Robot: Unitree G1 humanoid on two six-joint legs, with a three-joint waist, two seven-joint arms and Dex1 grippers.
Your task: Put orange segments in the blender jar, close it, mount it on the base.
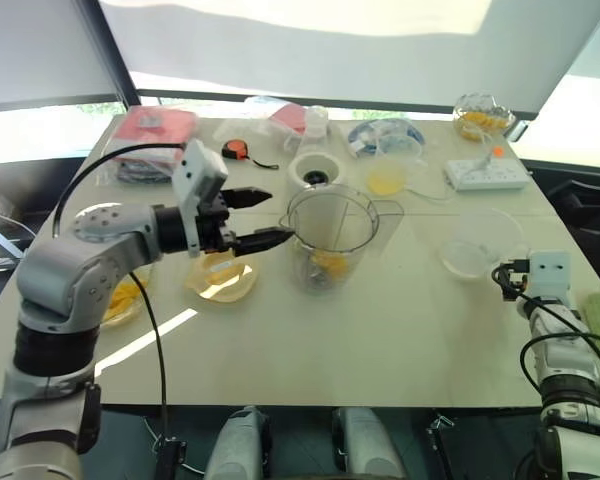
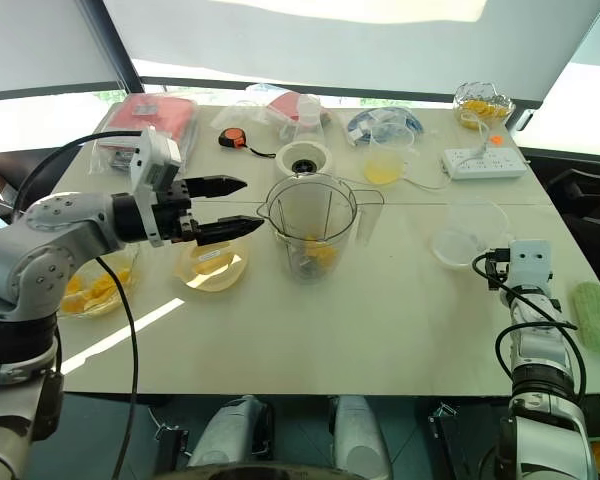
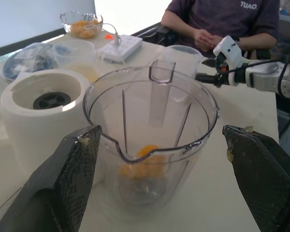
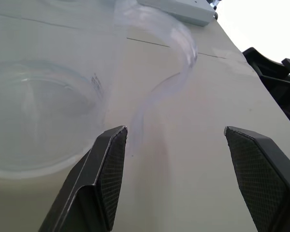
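Observation:
The blender jar (image 1: 330, 232) stands upright and uncovered in the middle of the table, with a few orange segments (image 1: 327, 262) at its bottom. Just behind it stands the white base (image 1: 315, 170), its dark socket bare. My left gripper (image 1: 265, 217) hovers level beside the jar's spout on the left, open and holding nothing; in the left wrist view its fingers (image 3: 77, 164) stand either side of the jar (image 3: 150, 140). My right gripper (image 4: 175, 130) is open and empty near the table's right edge, beside a deep clear jug.
More orange pieces lie in a glass bowl (image 1: 220, 278) at the left edge (image 1: 120, 297) and in one at the far right (image 1: 483, 115). A power strip (image 1: 485, 172), a cup of yellow liquid (image 1: 385, 175) and a tape measure (image 1: 237, 150) sit behind. A person (image 3: 222, 19) sits at the table's right side.

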